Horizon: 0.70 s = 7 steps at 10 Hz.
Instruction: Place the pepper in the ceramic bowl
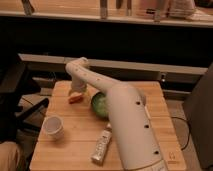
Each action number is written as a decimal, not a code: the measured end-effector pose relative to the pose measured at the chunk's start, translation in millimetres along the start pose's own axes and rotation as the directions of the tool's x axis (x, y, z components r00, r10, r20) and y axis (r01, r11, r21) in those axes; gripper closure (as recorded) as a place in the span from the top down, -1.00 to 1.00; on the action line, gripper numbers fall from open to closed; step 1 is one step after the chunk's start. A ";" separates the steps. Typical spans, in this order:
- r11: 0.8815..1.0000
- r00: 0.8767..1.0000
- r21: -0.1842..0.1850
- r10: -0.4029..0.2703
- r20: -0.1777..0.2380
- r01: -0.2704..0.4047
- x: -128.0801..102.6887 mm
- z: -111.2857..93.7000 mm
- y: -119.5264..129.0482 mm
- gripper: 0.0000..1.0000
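The small orange-red pepper lies on the wooden table at the back left. The gripper is right above it, at the end of the white arm that reaches in from the lower right. The dark-green ceramic bowl stands just right of the pepper, and the arm hides its right part. I cannot tell whether the pepper is held or only lies under the gripper.
A small white cup stands at the front left of the table. A white tube with dark print lies near the front middle. A dark chair stands left of the table, a dark counter front behind it.
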<state>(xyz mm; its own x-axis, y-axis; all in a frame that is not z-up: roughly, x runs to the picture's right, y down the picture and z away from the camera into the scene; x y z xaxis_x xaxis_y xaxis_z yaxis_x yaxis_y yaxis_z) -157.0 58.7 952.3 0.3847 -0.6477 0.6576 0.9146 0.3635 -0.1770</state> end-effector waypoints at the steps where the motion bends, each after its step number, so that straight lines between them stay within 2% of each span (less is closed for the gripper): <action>1: 1.000 1.000 -0.001 0.001 0.003 -0.001 0.0 1.7 0.7 0.60; 7: 1.000 1.000 -0.004 0.006 0.011 -0.006 1.9 7.1 4.0 0.55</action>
<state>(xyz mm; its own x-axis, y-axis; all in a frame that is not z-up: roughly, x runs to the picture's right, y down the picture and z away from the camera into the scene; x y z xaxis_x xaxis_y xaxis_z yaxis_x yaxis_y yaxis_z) -153.4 63.7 958.1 0.3889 -0.6379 0.6647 0.9127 0.3648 -0.1839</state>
